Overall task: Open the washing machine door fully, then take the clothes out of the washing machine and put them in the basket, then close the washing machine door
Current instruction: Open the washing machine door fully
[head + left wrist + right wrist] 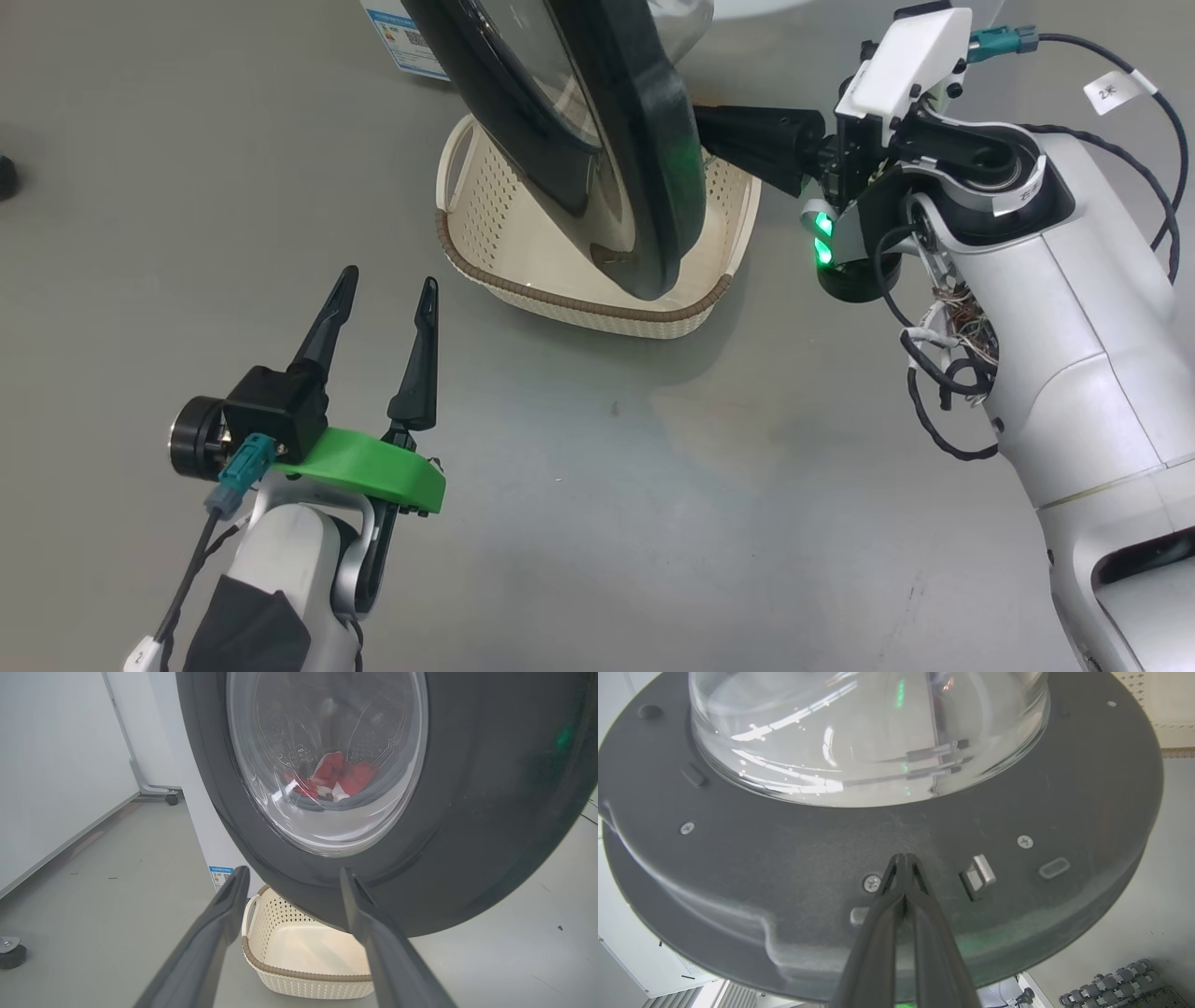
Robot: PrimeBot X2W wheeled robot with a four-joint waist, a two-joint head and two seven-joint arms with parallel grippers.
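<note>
- Left claw (390, 276) low at the left of the head view: fingers spread wide, pinching nothing, pointing up the view toward the basket (579, 303), well apart from it.
- Left forearm rising from the bottom edge, wrist bent so the fingers slant slightly right, above bare grey floor (597, 485).
- In the left wrist view, same spread claw (295, 871) aimed at the lower rim of the washing machine door (467, 812), clear of it.
- Right arm reaching in from the right, forearm level, wrist turned toward the door.
- Right claw (702, 131) pressed together, empty, tips at the door's inner face (784, 858) just beside a screw; cannot tell whether touching.
- Washing machine door (644, 140) swung partly open, edge-on over the basket.
- Basket (303, 970) on the floor below the door, just beside the white washing machine (205, 826).
- Clothes (336, 777): red with white, seen through the door glass, low in the drum.
</note>
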